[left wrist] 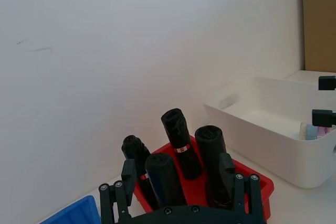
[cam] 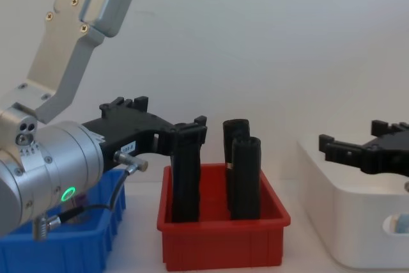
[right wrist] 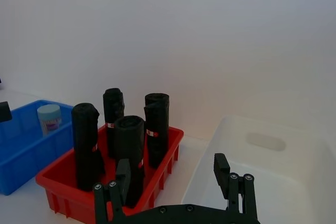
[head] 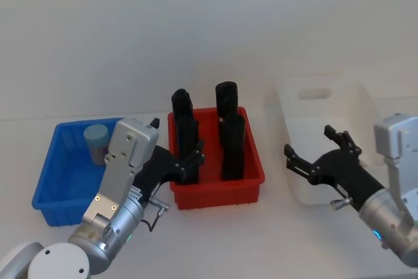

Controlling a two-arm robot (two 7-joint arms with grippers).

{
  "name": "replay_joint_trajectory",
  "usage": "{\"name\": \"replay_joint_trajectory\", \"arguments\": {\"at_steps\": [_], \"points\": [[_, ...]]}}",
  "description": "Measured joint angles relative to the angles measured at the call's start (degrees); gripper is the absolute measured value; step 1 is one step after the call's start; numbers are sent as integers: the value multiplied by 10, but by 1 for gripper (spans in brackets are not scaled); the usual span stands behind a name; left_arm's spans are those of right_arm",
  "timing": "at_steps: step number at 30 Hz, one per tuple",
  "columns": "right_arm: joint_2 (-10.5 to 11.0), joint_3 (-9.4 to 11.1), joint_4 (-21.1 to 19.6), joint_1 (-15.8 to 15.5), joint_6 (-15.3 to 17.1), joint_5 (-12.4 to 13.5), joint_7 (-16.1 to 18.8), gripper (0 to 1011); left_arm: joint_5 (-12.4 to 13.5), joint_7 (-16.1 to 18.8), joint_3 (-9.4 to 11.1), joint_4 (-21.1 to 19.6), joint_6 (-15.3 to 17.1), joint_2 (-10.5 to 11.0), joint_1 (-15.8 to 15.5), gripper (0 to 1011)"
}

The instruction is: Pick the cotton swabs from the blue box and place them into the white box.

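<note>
One cotton swabs tub [head: 96, 140] stands in blue box [head: 49, 191], toward back. Second tub [left wrist: 310, 131] sits inside white box [head: 307, 106]. Red bin [head: 215, 193] between the two boxes, four black rolls [head: 226, 99] standing in it (much taller than tubs). Left gripper [head: 191, 161] at red bin's left side, near blue box, fingers spread apart, holding nothing. Right gripper [head: 317, 148] over front part of white box, fingers wide apart too, nothing in them.
</note>
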Motion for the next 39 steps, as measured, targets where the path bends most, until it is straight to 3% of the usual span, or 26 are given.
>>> {"name": "replay_joint_trajectory", "arguments": {"at_steps": [20,39], "points": [[-64,-23,204,141,-55,-52,99,1001,0,0,0,0,0,0,0,1004],[-111,-42,381,247,-102,-85,141,1001,0,0,0,0,0,0,0,1004]]}}
